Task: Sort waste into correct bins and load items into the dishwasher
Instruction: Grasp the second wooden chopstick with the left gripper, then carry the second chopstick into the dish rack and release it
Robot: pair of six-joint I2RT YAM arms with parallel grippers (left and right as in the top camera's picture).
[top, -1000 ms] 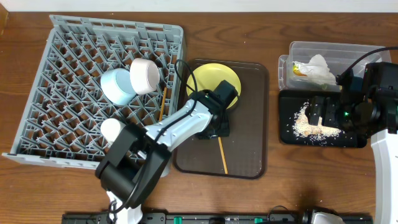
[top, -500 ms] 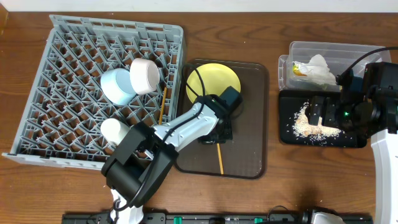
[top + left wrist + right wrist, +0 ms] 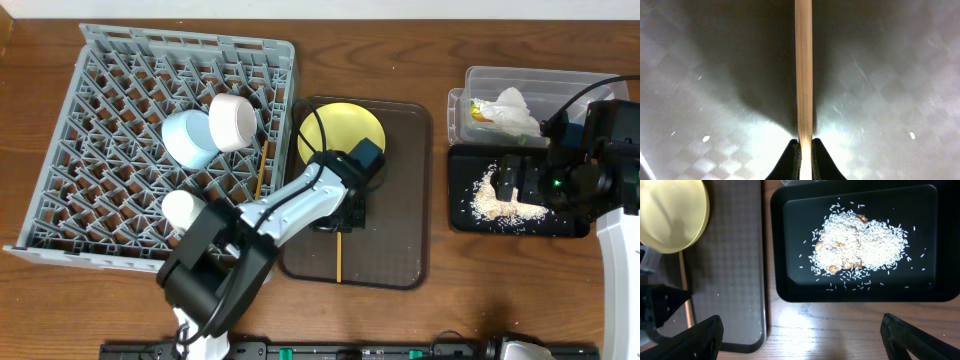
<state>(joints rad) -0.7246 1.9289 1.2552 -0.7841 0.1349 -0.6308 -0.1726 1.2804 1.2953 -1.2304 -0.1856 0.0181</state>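
Note:
My left gripper (image 3: 346, 218) is shut on a wooden chopstick (image 3: 341, 256) over the dark brown serving tray (image 3: 400, 250); in the left wrist view the chopstick (image 3: 803, 70) runs up from the fingertips (image 3: 804, 145). A second chopstick (image 3: 262, 168) lies on the grey dish rack (image 3: 110, 170), with the light blue bowl (image 3: 187, 138), white bowl (image 3: 233, 121) and small white cup (image 3: 182, 208). The yellow plate (image 3: 335, 128) sits on the brown tray. My right gripper (image 3: 800, 335) is open above the black tray (image 3: 860, 292) with rice crumbs (image 3: 860, 245). The napkin (image 3: 515, 108) and wrapper (image 3: 481, 113) lie in the clear tub (image 3: 480, 78).
The dish rack fills the left of the table. The brown serving tray stands in the middle, its edge (image 3: 760, 280) close to the black tray. The clear tub and black tray (image 3: 462, 222) stand stacked front to back at the right.
The left gripper has shifted slightly left on the brown tray, and the held chopstick has swung from slanting right to pointing nearly straight toward the front. The right arm has not moved.

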